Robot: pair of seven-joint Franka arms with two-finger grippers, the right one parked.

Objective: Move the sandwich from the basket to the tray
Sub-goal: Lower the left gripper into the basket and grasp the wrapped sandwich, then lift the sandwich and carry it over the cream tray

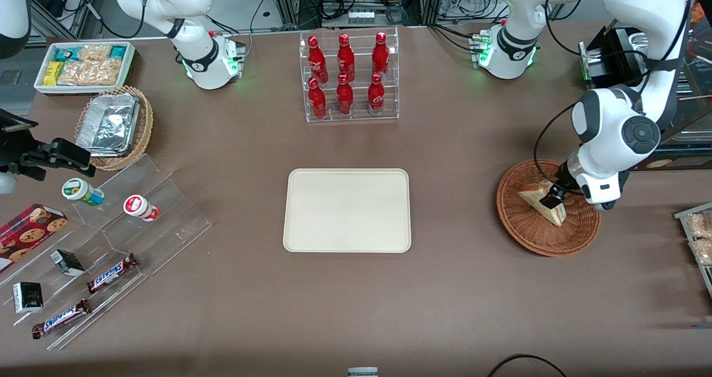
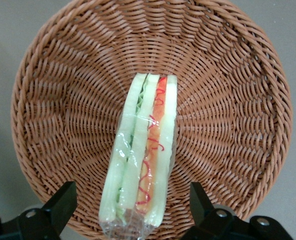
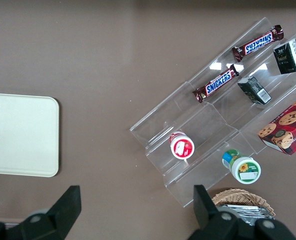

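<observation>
The sandwich [image 1: 542, 203], a plastic-wrapped wedge of pale bread with red and green filling, lies in the reddish-brown wicker basket [image 1: 523, 231] at the working arm's end of the table. It also shows in the left wrist view [image 2: 143, 155], in the middle of the basket [image 2: 227, 130]. My left gripper [image 1: 553, 200] is above the basket, open, not yet down around the sandwich. The cream tray [image 1: 347, 210] lies bare at the table's middle, also in the right wrist view [image 3: 20, 135].
A clear rack of red bottles [image 1: 347, 77] stands farther from the camera than the tray. Toward the parked arm's end are a tan basket with foil containers [image 1: 114, 124], a white bin of snacks [image 1: 83, 65] and a clear stepped stand with candy bars [image 1: 111, 271].
</observation>
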